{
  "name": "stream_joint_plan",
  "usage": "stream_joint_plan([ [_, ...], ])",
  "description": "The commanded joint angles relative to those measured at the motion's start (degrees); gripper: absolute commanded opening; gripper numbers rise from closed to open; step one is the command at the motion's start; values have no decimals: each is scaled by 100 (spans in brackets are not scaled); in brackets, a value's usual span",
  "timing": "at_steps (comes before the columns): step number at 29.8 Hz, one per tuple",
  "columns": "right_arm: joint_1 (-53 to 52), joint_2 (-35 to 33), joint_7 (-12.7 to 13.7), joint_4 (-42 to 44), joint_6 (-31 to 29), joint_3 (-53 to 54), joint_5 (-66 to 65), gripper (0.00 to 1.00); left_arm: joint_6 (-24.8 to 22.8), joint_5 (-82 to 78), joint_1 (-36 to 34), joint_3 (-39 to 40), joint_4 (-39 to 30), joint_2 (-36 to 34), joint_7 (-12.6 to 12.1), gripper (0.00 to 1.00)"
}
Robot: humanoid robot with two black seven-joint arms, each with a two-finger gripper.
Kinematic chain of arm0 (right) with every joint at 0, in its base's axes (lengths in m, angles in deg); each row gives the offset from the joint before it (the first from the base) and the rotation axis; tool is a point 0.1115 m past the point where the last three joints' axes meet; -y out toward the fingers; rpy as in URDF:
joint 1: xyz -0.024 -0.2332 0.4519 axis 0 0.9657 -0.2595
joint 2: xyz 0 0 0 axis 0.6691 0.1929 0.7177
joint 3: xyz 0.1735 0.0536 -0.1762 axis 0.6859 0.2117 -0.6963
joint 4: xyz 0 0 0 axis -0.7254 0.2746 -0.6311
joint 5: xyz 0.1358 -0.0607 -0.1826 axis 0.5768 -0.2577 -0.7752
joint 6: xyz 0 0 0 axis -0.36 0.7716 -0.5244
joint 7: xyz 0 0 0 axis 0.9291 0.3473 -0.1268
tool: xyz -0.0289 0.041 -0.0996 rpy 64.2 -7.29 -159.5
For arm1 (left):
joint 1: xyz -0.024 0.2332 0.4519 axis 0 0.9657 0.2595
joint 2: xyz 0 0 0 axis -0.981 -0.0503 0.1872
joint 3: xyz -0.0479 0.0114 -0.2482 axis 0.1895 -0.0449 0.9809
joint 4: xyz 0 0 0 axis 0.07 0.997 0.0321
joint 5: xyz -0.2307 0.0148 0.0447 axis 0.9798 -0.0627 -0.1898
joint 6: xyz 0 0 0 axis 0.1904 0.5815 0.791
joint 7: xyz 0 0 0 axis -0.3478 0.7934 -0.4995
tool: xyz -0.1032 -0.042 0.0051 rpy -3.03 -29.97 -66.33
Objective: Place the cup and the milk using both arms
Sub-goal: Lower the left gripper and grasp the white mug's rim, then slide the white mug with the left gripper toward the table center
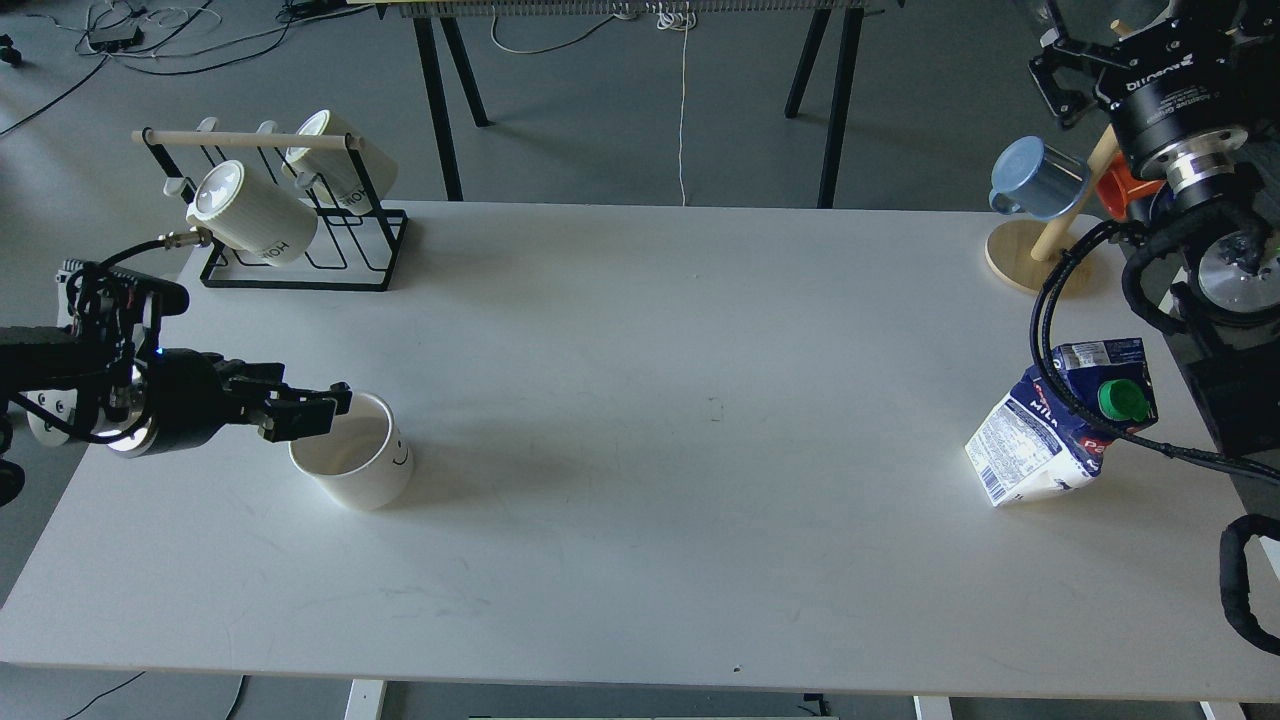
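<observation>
Head view: the left hand [318, 408] reached the near rim of the cup [354, 451], fingers at the rim; closure could not be determined. The right hand [1062, 82], fingers apart, stood well above the milk [1040, 440], which stood upright on the worktop [640, 420].

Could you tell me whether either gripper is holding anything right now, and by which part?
The left gripper is at the cup's near rim; whether its fingers are closed on it, and so whether it holds the cup, could not be determined. The right gripper holds nothing.

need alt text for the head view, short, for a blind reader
On a white table, the robot's left hand is at the near rim of a plain white ceramic mug with a smiley face on its right side. A small blue-and-white gable-top milk carton with a green cap stands upright near the right edge; the right hand is raised far above it.
</observation>
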State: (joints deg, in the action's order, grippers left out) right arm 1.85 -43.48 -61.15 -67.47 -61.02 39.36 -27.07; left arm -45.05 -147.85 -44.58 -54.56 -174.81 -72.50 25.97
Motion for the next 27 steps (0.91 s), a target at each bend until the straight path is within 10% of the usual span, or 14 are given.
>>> stream_joint_plan([
  [1, 1, 0, 0, -69, 1, 35, 0, 99, -1, -184, 114, -13, 223, 256, -18, 77],
  [15, 1, -44, 0, -69, 1, 105, 0, 99, 25, -484, 316, -13, 619, 494, 79, 20],
  [27, 9, -61, 0, -60, 1, 114, 0, 99, -15, -467, 63, 83, 426, 477, 61, 1],
])
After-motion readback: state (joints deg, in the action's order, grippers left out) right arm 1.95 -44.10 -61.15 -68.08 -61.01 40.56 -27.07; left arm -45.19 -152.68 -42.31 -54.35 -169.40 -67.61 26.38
